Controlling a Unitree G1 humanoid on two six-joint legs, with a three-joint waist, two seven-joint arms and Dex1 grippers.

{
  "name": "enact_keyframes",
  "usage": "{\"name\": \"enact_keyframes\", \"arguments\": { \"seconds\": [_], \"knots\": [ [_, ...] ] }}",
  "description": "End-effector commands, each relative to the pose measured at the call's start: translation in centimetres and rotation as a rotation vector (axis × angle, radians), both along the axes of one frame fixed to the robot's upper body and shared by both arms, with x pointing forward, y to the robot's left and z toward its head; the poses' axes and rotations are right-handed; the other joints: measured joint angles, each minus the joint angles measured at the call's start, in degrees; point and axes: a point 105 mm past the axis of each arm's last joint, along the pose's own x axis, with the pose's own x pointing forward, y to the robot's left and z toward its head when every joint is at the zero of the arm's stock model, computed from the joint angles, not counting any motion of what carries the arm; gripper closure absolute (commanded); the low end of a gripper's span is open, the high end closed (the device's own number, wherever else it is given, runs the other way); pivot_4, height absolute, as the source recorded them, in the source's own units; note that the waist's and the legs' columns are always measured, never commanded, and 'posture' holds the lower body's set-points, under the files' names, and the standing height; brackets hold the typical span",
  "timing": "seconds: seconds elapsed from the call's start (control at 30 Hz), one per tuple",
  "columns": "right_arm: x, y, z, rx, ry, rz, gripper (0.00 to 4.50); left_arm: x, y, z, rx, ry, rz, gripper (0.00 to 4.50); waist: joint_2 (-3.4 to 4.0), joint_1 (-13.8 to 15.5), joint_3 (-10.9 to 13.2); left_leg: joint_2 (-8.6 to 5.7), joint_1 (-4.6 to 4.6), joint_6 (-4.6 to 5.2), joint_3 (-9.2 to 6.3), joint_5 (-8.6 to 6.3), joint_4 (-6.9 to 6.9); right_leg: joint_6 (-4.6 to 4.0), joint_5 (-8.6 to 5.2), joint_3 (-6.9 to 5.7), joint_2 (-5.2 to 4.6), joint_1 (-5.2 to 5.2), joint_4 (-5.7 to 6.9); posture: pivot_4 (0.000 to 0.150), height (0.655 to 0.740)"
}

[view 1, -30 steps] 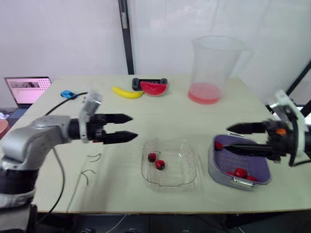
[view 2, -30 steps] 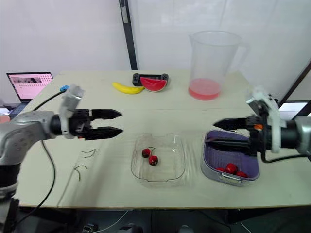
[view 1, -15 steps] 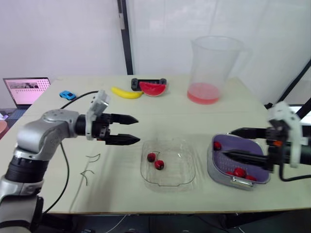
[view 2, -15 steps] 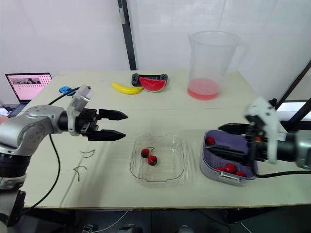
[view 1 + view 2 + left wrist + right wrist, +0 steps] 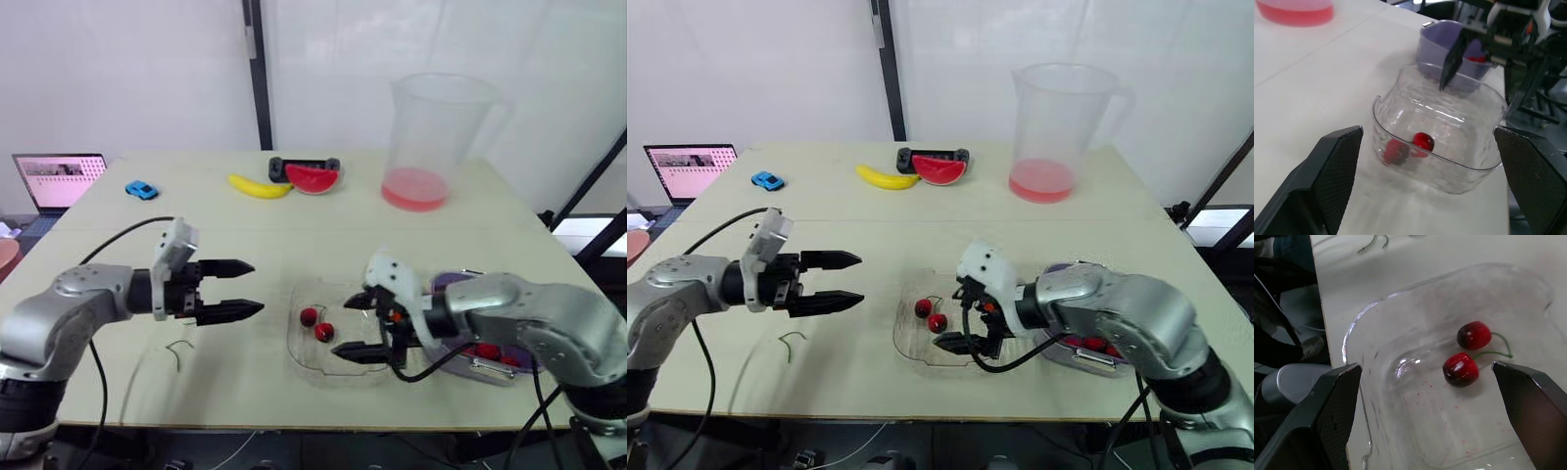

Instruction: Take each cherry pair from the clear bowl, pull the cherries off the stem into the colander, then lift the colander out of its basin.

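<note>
Swung across from the colander [image 5: 458, 282], the right claw [image 5: 355, 326] now hangs over the clear bowl [image 5: 298, 354], its fingers apart on either side of the cherry pair [image 5: 315, 323] lying inside. The left claw [image 5: 253, 287] has drawn back over the worktop [image 5: 323, 225], spread and empty. The right arm hides most of the purple colander; a few loose cherries [image 5: 487, 350] peep out.

From the left wrist, the pair blurs behind the bowl's wall and its stem is hard to make out. One right finger crosses the colander.

From the right wrist, both cherries lie joined by a green stem. The bowl's rim is cut off, and bare stems [image 5: 1371, 242] lie beyond it.
</note>
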Motion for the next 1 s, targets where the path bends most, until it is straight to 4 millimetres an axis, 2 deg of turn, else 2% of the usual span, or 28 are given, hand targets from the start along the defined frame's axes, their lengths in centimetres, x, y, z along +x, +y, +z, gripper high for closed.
{"name": "enact_keyframes", "arguments": {
  "seconds": [0.03, 0.2, 0.47, 0.7, 0.8, 0.93, 1.0],
  "knots": [
    [1.0, 0.8, -1.0, -0.025, -0.028, -0.025, 0.0, -0.7, 0.1, 0.9, 0.006, -0.046, 0.009, 0.02, 0.0, -0.1, 0.0, 0.0, 0.01, 0.0, 0.0, 0.0, -0.01, 0.0, 0.0, 0.01, 0.01, -0.03, 0.03, 0.15, 0.74],
    [2.3, 2.2, -1.6, -0.053, -0.056, -0.04, 0.0, -0.9, 0.4, 0.7, 0.012, -0.048, 0.034, 0.02, 0.0, -0.2, 0.0, -0.01, 0.0, -0.03, 0.02, 0.02, -0.03, 0.0, 0.0, 0.02, 0.01, -0.1, 0.1, 0.15, 0.74],
    [3.3, 2.3, -2.9, -0.143, -0.068, -0.065, 0.0, -1.5, 0.7, 0.5, 0.034, -0.037, 0.048, 0.02, 0.0, -0.2, 0.0, -0.02, 0.0, -0.03, 0.02, 0.02, -0.03, 0.0, 0.0, 0.03, 0.01, -0.14, 0.16, 0.15, 0.74],
    [4.3, 3.1, -3.6, -0.176, -0.079, -0.093, 0.0, -1.6, 0.2, 0.6, 0.018, -0.042, 0.033, 0.02, 0.01, -0.2, 0.0, -0.03, 0.0, -0.04, 0.04, 0.02, -0.04, 0.0, 0.0, 0.04, 0.02, -0.16, 0.17, 0.15, 0.74],
    [4.2, 3.1, -3.9, -0.192, -0.053, -0.092, 0.92, -1.5, 0.2, 0.6, 0.017, -0.048, 0.032, 0.0, 0.0, -0.2, 0.0, -0.04, 0.0, -0.04, 0.04, 0.02, -0.04, 0.0, 0.0, 0.04, 0.02, -0.16, 0.19, 0.15, 0.74],
    [4.3, 2.8, -4.2, -0.224, -0.041, -0.118, 2.92, -1.4, 0.0, 1.0, 0.003, -0.055, 0.027, 0.0, 0.0, -0.2, 0.0, -0.05, 0.0, -0.04, 0.03, 0.02, -0.04, 0.0, 0.0, 0.04, 0.02, -0.18, 0.23, 0.15, 0.74],
    [4.3, 2.9, -4.2, -0.234, -0.044, -0.119, 3.77, -1.3, 0.0, 1.0, 0.005, -0.054, 0.026, 0.0, 0.01, -0.2, 0.0, -0.06, 0.0, -0.04, 0.05, 0.02, -0.04, 0.0, 0.0, 0.05, 0.02, -0.17, 0.23, 0.15, 0.74]
  ]
}}
